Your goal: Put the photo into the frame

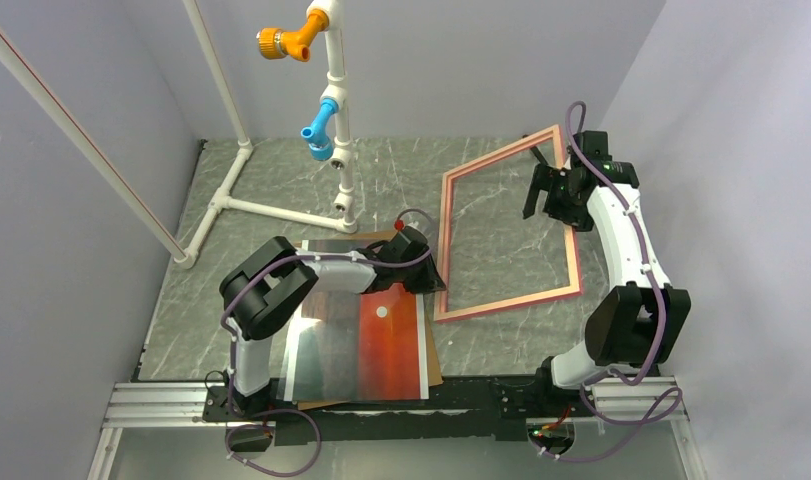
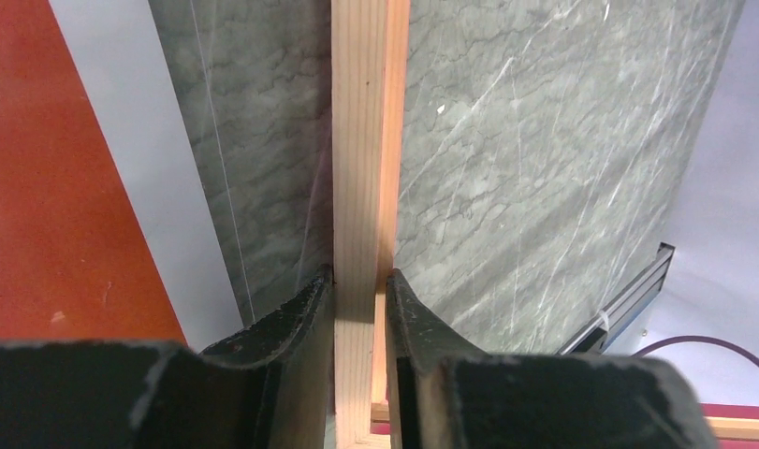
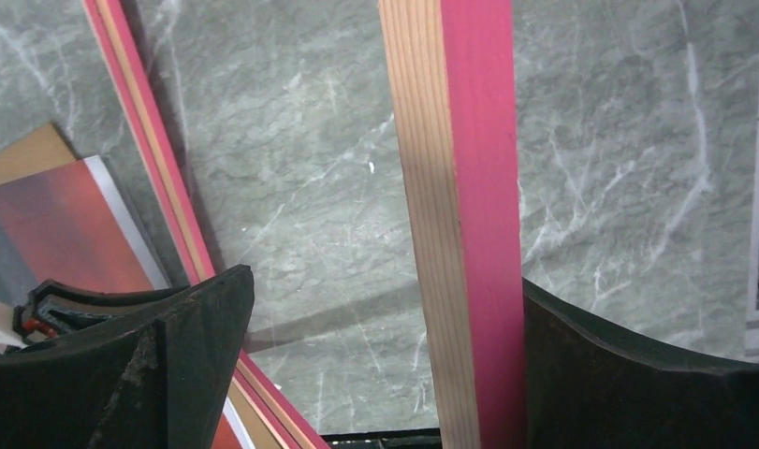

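The left tool (image 2: 361, 304) clamps the frame (image 2: 357, 168) by one rail. The right tool (image 3: 383, 290) gapes wide astride another rail.

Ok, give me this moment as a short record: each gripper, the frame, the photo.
left gripper: jaws closed on a rail of the frame
right gripper: jaws wide open, another frame rail between them
photo: flat, picture side up, on the brown panel, outside the frame
task state: photo not yet in the frame
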`<state>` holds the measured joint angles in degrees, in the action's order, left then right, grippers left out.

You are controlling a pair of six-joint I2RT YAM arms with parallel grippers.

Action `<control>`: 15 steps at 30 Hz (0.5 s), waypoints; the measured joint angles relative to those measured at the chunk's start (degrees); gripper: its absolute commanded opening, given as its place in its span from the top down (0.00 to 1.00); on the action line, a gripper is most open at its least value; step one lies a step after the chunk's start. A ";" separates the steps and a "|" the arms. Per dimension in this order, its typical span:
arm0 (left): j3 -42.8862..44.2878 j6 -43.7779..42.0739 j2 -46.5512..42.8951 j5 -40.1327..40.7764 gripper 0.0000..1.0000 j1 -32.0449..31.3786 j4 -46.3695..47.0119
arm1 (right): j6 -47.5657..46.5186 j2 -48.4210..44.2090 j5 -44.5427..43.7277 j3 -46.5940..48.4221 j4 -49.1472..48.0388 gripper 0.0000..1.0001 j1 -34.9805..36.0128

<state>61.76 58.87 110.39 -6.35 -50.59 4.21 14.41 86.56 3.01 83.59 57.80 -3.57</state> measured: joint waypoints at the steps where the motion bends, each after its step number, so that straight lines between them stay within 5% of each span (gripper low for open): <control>1: -0.37 0.46 -0.04 0.00 1.00 0.00 0.57 | 0.11 0.02 -0.46 0.02 0.22 0.00 0.02; 15: -9.33 8.04 -2.56 1.70 1.00 -0.11 11.98 | 3.26 -0.46 -14.29 0.02 1.31 0.00 0.02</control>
<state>52.42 66.92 107.83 -4.64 -50.70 16.19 17.67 86.11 -11.29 83.61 59.11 -3.55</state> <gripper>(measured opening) 0.248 0.994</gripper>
